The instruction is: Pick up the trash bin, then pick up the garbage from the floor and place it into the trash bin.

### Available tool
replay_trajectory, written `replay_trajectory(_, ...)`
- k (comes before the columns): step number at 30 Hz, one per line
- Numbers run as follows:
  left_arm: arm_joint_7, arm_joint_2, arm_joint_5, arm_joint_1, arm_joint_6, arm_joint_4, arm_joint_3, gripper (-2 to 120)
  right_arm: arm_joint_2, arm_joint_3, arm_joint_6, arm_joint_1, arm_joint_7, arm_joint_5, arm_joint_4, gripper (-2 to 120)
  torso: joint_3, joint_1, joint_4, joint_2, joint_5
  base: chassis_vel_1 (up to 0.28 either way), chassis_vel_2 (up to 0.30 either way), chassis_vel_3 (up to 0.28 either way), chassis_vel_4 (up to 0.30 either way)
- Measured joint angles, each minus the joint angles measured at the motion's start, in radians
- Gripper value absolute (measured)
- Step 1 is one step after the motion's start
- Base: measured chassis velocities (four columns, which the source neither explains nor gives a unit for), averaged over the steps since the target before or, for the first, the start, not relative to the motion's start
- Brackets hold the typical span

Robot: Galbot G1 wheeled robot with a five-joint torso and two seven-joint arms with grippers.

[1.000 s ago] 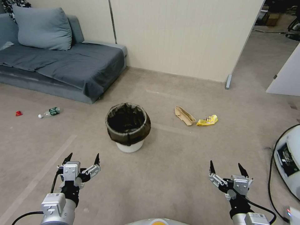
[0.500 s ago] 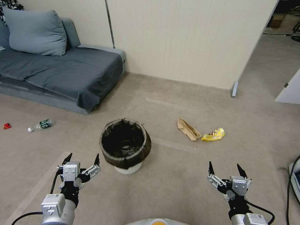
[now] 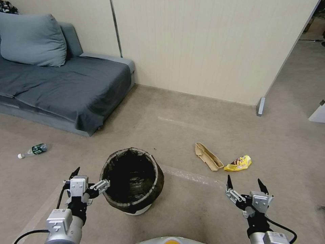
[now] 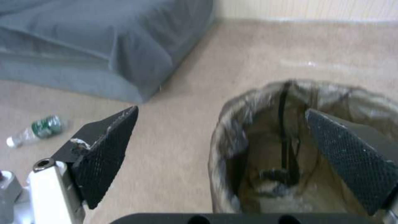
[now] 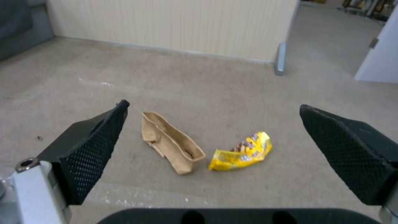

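Observation:
The trash bin (image 3: 132,181), white with a dark bag liner over its rim, stands on the carpet floor (image 3: 189,135) close in front of me; it shows too in the left wrist view (image 4: 298,149). My left gripper (image 3: 90,177) is open, one finger at the bin's left rim. My right gripper (image 3: 245,183) hangs open over bare carpet. Garbage lies about: a tan carton (image 3: 209,161) (image 5: 172,146), a yellow wrapper (image 3: 239,163) (image 5: 242,152) beside it, and a clear bottle with green label (image 3: 33,150) (image 4: 35,130) to the left.
A grey sofa (image 3: 64,84) with a cushion (image 3: 30,39) stands at the back left. A cream panel wall (image 3: 203,44) runs behind, ending at a metal foot (image 3: 260,106). A clear tape strip (image 3: 193,176) lies on the carpet beside the bin.
The whole head view has shifted down and closer: the camera has moved toward the bin. The bin now sits beside my left gripper. Both grippers hold the same open pose.

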Motion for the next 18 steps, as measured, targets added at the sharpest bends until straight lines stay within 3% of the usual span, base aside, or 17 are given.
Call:
replay_trajectory(1, 0.001, 0.000, -0.002, -0.005, 0.031, 0.000, 0.001, 100, 0.000, 0.000, -0.006, 0.000, 0.005, 0.003, -0.002, 100, 0.000, 0.000, 0.0000, 0.000, 0.0000, 0.000, 0.000, 0.000, 0.000)
replay_trajectory(3, 0.022, 0.000, -0.007, -0.019, 0.174, -0.012, 0.002, 100, 0.000, 0.000, -0.016, 0.003, 0.015, 0.009, -0.004, 100, 0.000, 0.000, 0.0001, 0.000, 0.0000, 0.000, 0.000, 0.000, 0.000)
replay_trajectory(4, 0.022, 0.000, -0.007, -0.019, 0.174, -0.012, 0.002, 100, 0.000, 0.000, -0.016, 0.003, 0.015, 0.009, -0.004, 100, 0.000, 0.000, 0.0001, 0.000, 0.0000, 0.000, 0.000, 0.000, 0.000)
replay_trajectory(7, 0.059, 0.004, -0.002, -0.051, 0.296, -0.009, 0.004, 100, 0.000, -0.003, -0.024, 0.005, 0.021, 0.013, -0.006, 100, 0.000, 0.000, 0.0000, 0.000, 0.0000, 0.000, 0.000, 0.000, 0.000)
replay_trajectory(11, 0.062, 0.028, -0.011, -0.105, 0.366, 0.025, 0.008, 100, 0.000, -0.003, -0.026, 0.004, 0.025, 0.013, -0.011, 100, 0.000, 0.000, 0.0000, 0.000, -0.0001, 0.000, 0.000, 0.000, 0.000)
replay_trajectory(18, 0.051, 0.066, -0.070, -0.170, 0.418, 0.073, 0.012, 100, 0.000, -0.002, -0.026, 0.000, 0.041, 0.015, -0.017, 100, 0.000, 0.000, 0.0000, 0.000, 0.0000, 0.000, 0.000, 0.000, 0.000)
